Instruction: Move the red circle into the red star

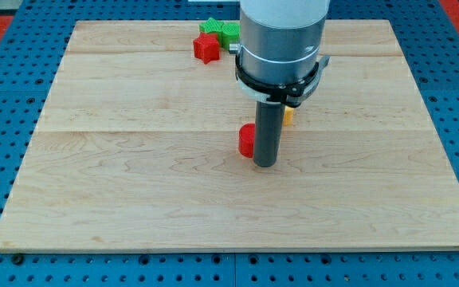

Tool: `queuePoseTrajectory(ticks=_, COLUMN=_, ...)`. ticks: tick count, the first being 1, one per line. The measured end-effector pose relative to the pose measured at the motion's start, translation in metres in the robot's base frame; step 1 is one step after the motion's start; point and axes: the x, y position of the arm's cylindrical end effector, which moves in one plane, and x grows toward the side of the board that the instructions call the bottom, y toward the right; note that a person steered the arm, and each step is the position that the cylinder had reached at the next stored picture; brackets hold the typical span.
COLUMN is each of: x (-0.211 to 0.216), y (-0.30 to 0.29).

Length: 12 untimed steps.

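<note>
The red circle [247, 140] lies near the middle of the wooden board, partly hidden behind my rod. My tip [264, 165] rests on the board just to the right of the red circle and slightly below it, touching or nearly touching it. The red star [206, 48] sits near the view's top, left of the arm, well above the red circle.
A green block [212, 28] and a second green block [229, 33] sit next to the red star at the board's top edge. A yellow block [288, 115] peeks out right of the rod. The arm's wide grey body [281, 40] hides the top middle. Blue pegboard surrounds the board [134, 175].
</note>
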Motion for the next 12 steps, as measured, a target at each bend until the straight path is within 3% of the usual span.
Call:
queuePoseTrajectory(ticks=1, x=-0.025, y=-0.044)
queuePoseTrajectory(ticks=4, x=-0.075, y=-0.038)
queuePoseTrajectory(ticks=6, x=-0.079, y=-0.035)
queuePoseTrajectory(ticks=8, x=-0.128, y=-0.034)
queuePoseTrajectory(ticks=12, x=-0.153, y=-0.032)
